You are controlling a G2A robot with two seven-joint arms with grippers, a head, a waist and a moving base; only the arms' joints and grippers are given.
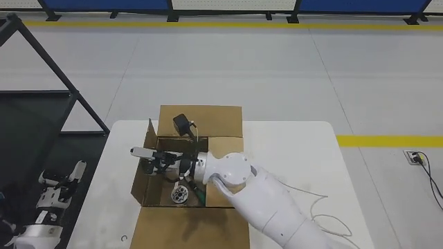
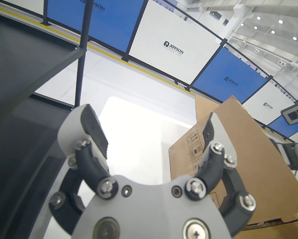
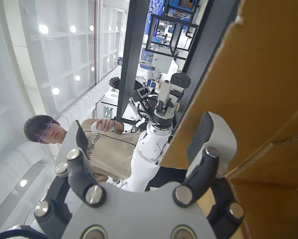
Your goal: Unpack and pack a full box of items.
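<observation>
An open cardboard box [image 1: 208,120] stands on the white table [image 1: 291,159]. Inside it lie a round metal part [image 1: 180,194] and a green item [image 1: 199,194]. My black right wrist camera is over the box's far edge. My right gripper [image 1: 143,156] is open at the box's left flap [image 3: 263,75]; the flap's edge lies between its fingers [image 3: 208,130], and nothing is held in the right gripper [image 3: 142,123]. My left gripper [image 2: 149,115] is open and empty, raised beside the table's left side, facing the box [image 2: 238,138]. From above, the left gripper [image 1: 61,178] sits off the table.
A black metal rack [image 1: 41,111] stands left of the table, close to the left arm. A thin white cable lies on the table right of the box. A person stands beyond the rack, apart from the task's things.
</observation>
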